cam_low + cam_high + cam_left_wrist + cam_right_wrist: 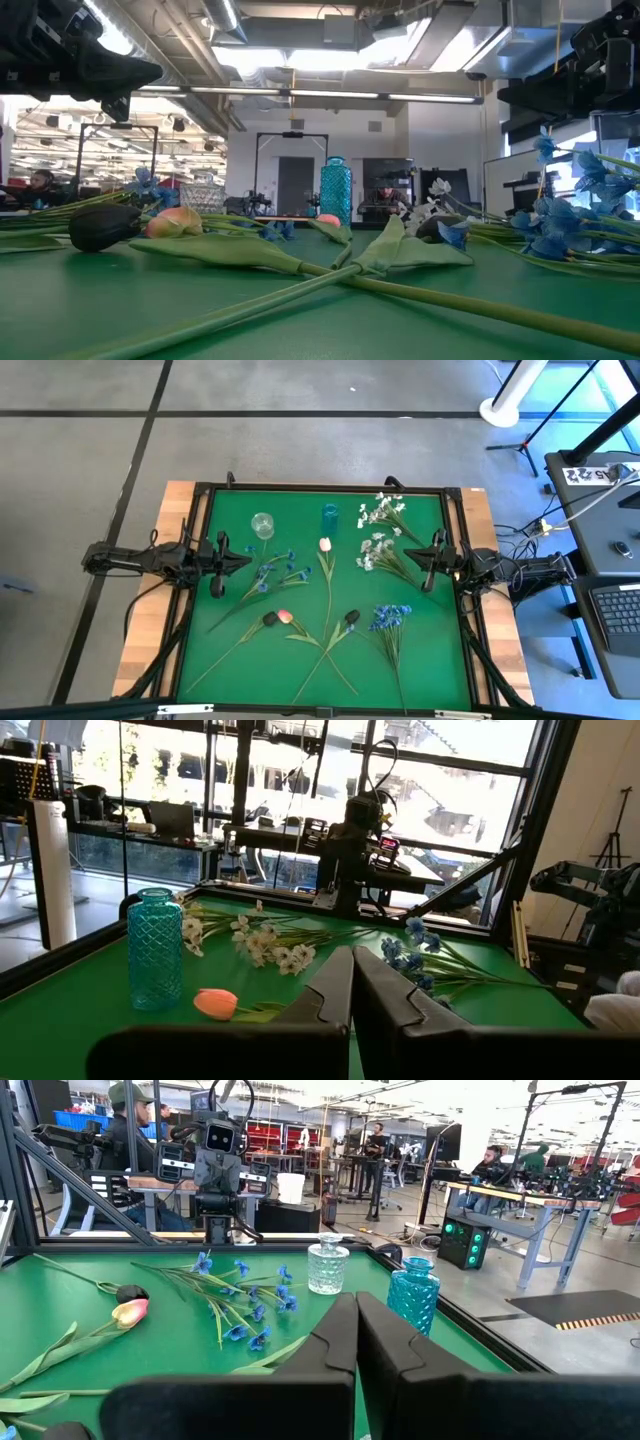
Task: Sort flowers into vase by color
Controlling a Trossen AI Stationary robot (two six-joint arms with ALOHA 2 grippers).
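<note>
Flowers lie flat on the green mat. Two white sprays [383,512] [378,553] are far right. One blue spray [275,570] lies left of centre, another [391,618] near right. A pale tulip [325,545] is in the middle, with a pink tulip [285,617] and two dark-headed ones [270,619] [352,617] nearer. A clear glass vase [263,525] and a blue vase [330,515] stand upright at the far side. My left gripper [248,558] [352,952] is shut, raised over the mat's left side. My right gripper [414,551] [356,1298] is shut, raised over the right side.
A black frame [320,488] borders the mat, with wooden table edges [175,495] outside it. Crossed stems and leaves [340,270] cover the near middle. Bare mat shows along the far edge between the vases and the frame. People sit in the room beyond [125,1120].
</note>
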